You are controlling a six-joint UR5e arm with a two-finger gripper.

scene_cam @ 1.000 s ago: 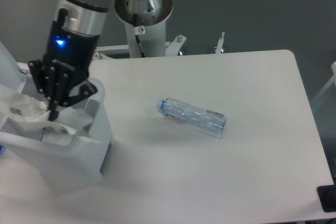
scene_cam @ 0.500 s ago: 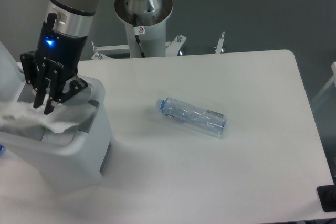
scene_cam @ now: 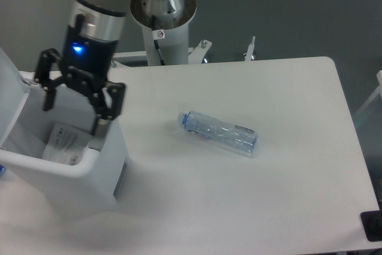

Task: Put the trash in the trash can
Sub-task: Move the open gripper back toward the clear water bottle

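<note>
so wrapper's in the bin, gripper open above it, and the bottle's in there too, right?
Not the bottle. The camera view shows the crushed bottle lying on the table, apart from the trash can. The rest holds: the wrapper lies inside the can and the gripper is open above it.

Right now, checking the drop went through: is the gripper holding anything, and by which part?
Nothing. The gripper is open above the trash can; the wrapper lies inside.
</note>
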